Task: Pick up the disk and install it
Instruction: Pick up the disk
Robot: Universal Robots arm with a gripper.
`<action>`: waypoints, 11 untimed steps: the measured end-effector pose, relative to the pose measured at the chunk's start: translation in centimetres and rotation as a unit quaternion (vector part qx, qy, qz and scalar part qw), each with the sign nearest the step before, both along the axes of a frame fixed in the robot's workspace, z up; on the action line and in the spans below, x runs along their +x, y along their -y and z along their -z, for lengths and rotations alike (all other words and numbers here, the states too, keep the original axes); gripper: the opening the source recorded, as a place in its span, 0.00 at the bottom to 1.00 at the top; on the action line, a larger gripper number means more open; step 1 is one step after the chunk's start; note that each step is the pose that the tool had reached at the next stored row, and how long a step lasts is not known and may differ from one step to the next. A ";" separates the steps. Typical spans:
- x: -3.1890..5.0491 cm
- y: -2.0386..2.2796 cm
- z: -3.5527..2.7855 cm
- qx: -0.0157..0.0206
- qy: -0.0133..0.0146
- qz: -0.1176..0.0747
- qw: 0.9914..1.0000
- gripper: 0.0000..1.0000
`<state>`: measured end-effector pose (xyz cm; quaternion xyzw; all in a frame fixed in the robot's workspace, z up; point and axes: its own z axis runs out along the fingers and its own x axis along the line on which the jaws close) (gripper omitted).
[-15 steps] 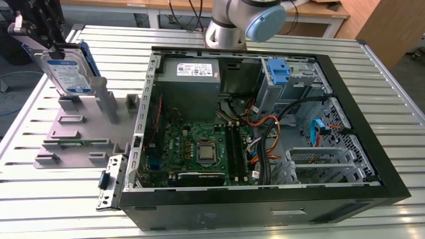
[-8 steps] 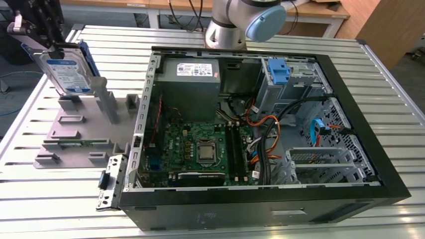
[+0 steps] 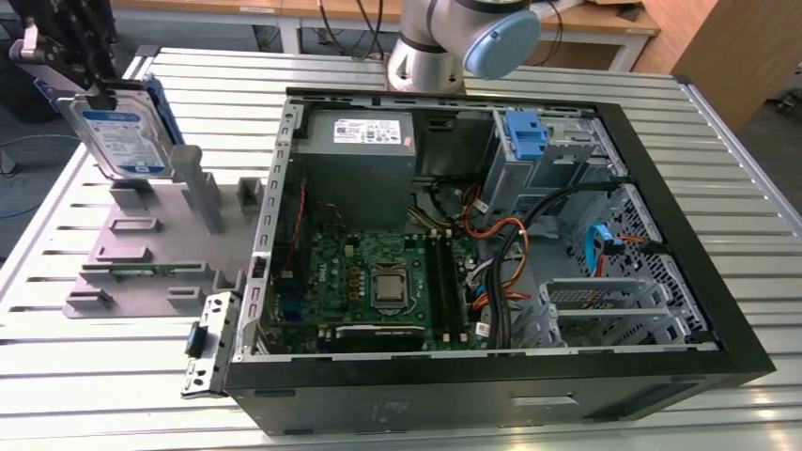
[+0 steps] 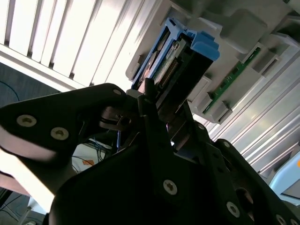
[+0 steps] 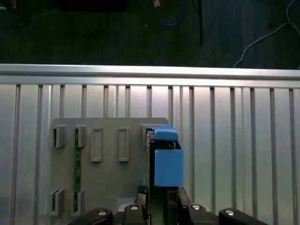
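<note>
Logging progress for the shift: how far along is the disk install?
Done: the jaws grip the disk, upright at the grey stand. In hand: the pickup. Left: the install; the disk is not yet inside the open computer case.

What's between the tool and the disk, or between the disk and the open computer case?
Nothing separates the tool from the disk: it appears to grip the disk's edge. Toward the computer case, the grey stand's upright post stands beside the disk, then the case's raised side wall. Nothing else visible intervenes.
</note>
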<state>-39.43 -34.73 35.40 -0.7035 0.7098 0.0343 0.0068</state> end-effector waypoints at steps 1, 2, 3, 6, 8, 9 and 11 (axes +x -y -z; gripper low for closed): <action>0.00 0.00 -0.27 0.000 0.000 0.000 1.000 0.35; 0.00 0.00 -0.61 0.000 0.000 0.000 1.000 0.35; 0.00 0.00 -0.97 0.000 0.000 0.000 1.000 0.35; 0.00 0.00 -2.28 0.000 0.000 0.000 1.000 0.35; 0.00 0.00 -3.17 0.000 0.000 0.000 1.000 0.35; 0.00 0.00 -3.67 0.000 0.000 0.000 1.000 0.35; 0.00 0.00 -4.57 0.000 0.000 0.000 1.000 0.35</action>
